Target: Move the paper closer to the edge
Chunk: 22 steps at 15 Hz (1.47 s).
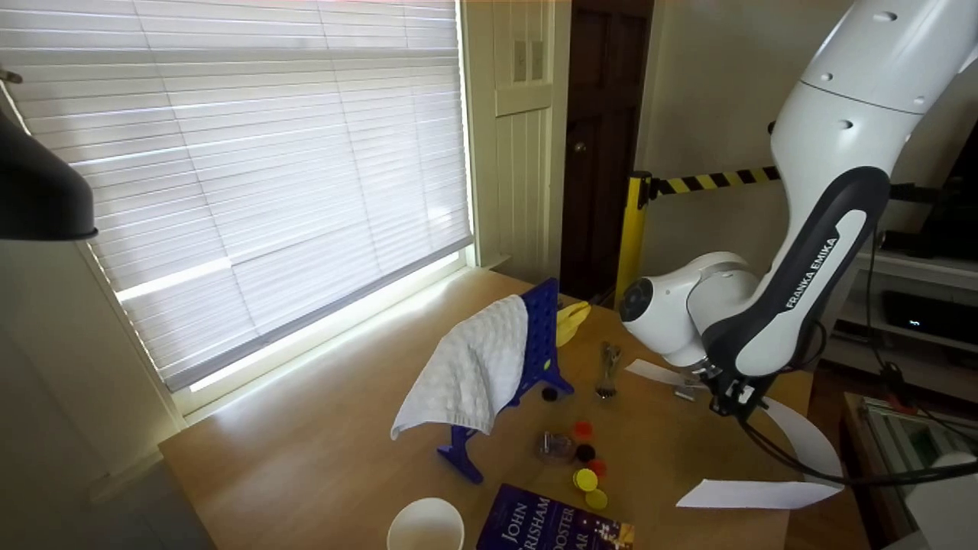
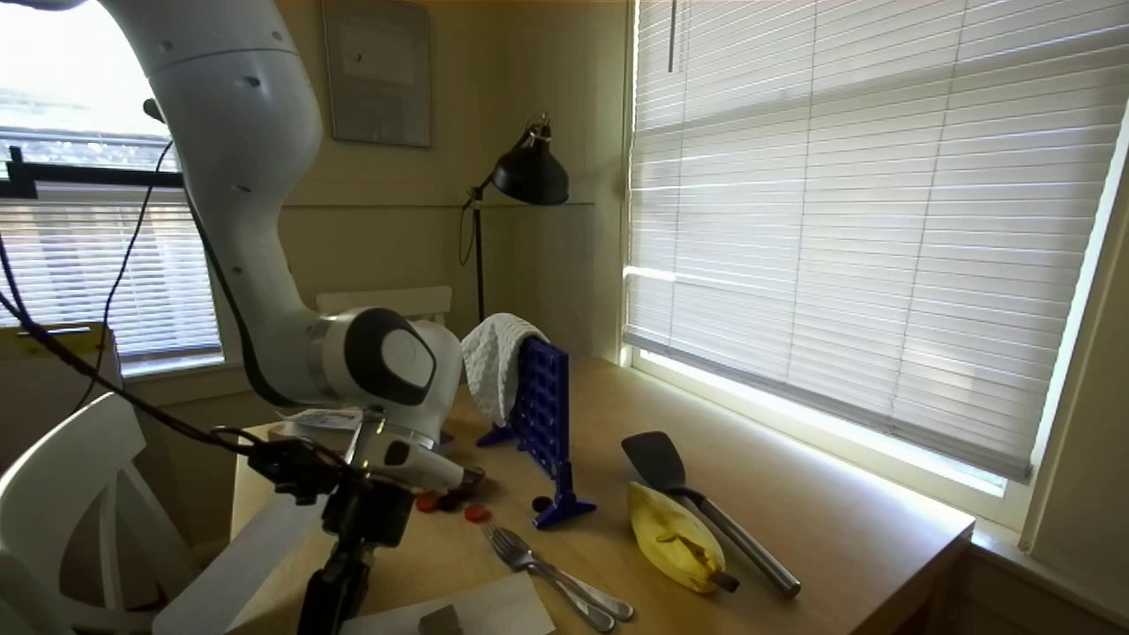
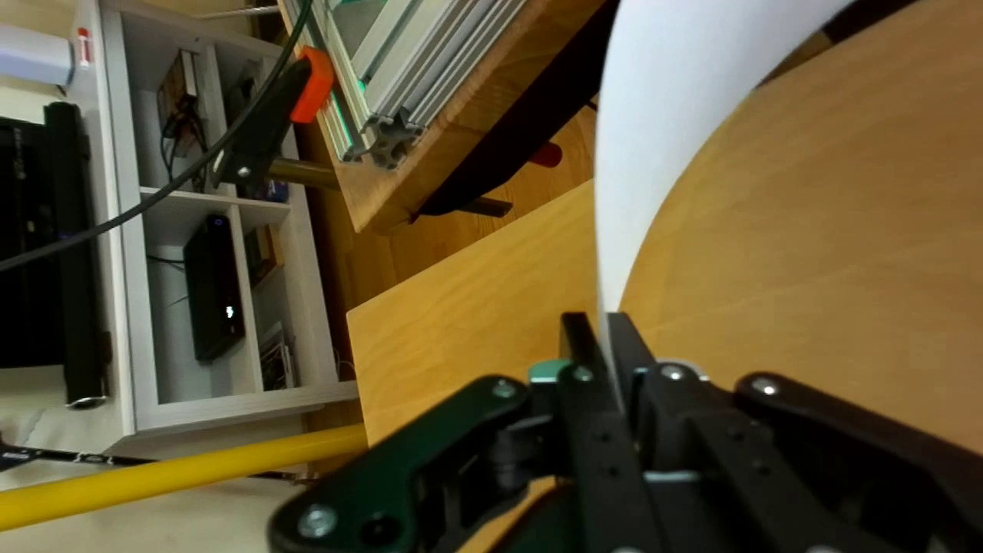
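The gripper (image 3: 605, 326) is holding the paper (image 1: 811, 439); its jaws are standing nearly together, pinching the strip. In the wrist view the strip is meeting the jaws edge-on, its long axis running from them to the top of the picture, where the strip is broadening and bending rightward. In an exterior view it is curving away from the gripper past the edge of the table (image 1: 336, 466), then folding sharply back, its free end pointing inward toward the book (image 1: 552, 523). A white length is also extending from the gripper's opposite side, pointing toward the cutlery (image 2: 557, 576); the gripper is hiding the middle, so the views are not showing whether both lengths are one sheet. In both exterior views part of the paper is appearing beyond the table's edge. The rack (image 2: 541, 401) is standing well apart from the paper, the cloth (image 1: 466, 359) draping over it.
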{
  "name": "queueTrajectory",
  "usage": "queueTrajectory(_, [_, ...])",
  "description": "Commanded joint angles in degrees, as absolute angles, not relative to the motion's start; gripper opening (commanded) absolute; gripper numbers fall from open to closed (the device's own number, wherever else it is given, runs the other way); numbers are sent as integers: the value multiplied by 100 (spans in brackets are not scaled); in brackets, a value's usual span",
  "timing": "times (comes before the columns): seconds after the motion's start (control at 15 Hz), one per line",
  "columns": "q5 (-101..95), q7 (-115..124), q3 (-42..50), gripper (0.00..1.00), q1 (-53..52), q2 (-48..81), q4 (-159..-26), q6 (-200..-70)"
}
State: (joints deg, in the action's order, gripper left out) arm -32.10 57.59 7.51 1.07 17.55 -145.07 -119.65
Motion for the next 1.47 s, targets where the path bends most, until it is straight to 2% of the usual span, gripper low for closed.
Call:
queueTrajectory(0.0, [-3302, 5924, 851, 40, -15, 1994, -14324, -11936])
queueTrajectory(0.53, [-2665, 5233, 543, 96, -86, 982, -14560, -11922])
queueTrajectory(0.67, [-2482, 5050, 485, 100, -89, 683, -14546, -11857])
queueTrajectory(1.0, [-1735, 4086, 449, 100, 80, 206, -14382, -11991])
queueTrajectory(1.13, [-1248, 3318, 544, 100, 253, 189, -14254, -12243])
queueTrajectory(1.4, [-204, 1634, 729, 100, 574, -64, -14046, -11828])
